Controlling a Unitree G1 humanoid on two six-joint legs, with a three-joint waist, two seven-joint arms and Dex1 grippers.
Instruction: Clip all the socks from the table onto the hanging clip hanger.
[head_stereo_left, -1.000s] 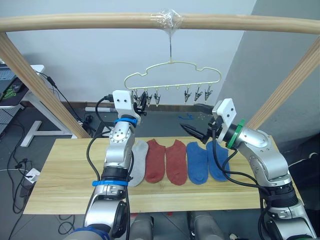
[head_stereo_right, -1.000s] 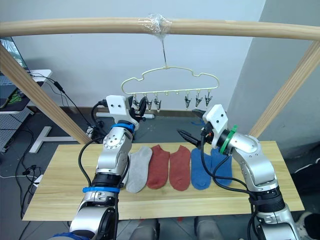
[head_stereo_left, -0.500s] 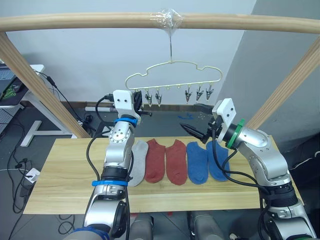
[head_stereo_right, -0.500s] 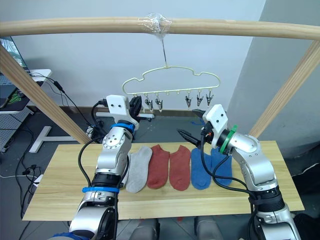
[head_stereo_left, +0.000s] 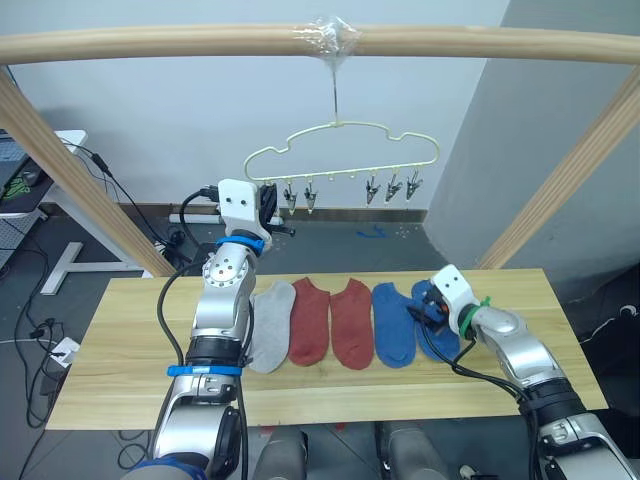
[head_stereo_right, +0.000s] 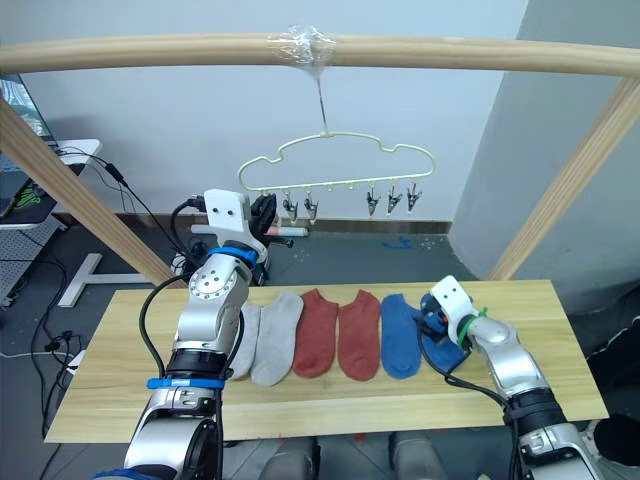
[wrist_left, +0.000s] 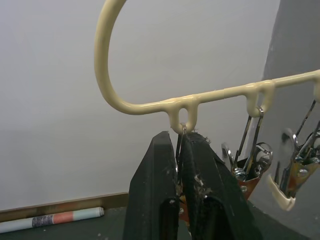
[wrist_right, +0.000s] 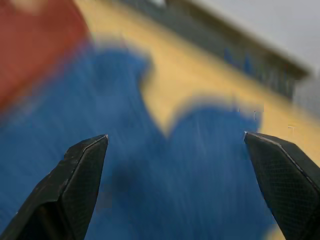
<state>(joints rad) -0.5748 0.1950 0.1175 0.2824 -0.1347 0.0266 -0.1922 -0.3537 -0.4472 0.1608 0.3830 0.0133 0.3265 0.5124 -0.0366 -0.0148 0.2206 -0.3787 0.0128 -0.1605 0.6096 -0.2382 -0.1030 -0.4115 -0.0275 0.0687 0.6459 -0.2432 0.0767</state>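
Since the earlier frame, our right gripper (head_stereo_left: 425, 312) has dropped from mid-air beside the hanger down to the table (head_stereo_left: 130, 340), while our left gripper (wrist_left: 179, 165) has stayed raised at the left end of the clip hanger (head_stereo_left: 340, 150).

Right gripper: it now sits low over the rightmost blue sock (head_stereo_left: 437, 325), at its upper edge. In the right wrist view the two black fingertips (wrist_right: 82, 165) stand wide apart, so the jaws are released, with blue fabric spread between them and nothing grasped.

Left gripper: in the left wrist view the two black fingers (wrist_left: 152, 200) are pressed together directly beneath the first loop of the pale yellow-green wire. The jaws are clenched on the leftmost clip (wrist_left: 180, 145), whose thin wire rises from between them to the loop. Neighbouring grey metal clips (wrist_left: 250, 165) hang free just beside it.

Clip hanger: it hangs by its hook from the round wooden beam (head_stereo_left: 150, 45), where clear tape (head_stereo_left: 330, 35) wraps the hook. No sock is attached to any clip.

Socks: all six lie on the table in a close row. From our left, there are two light grey socks (head_stereo_right: 272, 335), the first largely hidden behind our left arm, then two rust red socks (head_stereo_left: 310, 320), then two blue socks (head_stereo_left: 392, 322). Adjacent socks touch or slightly overlap.
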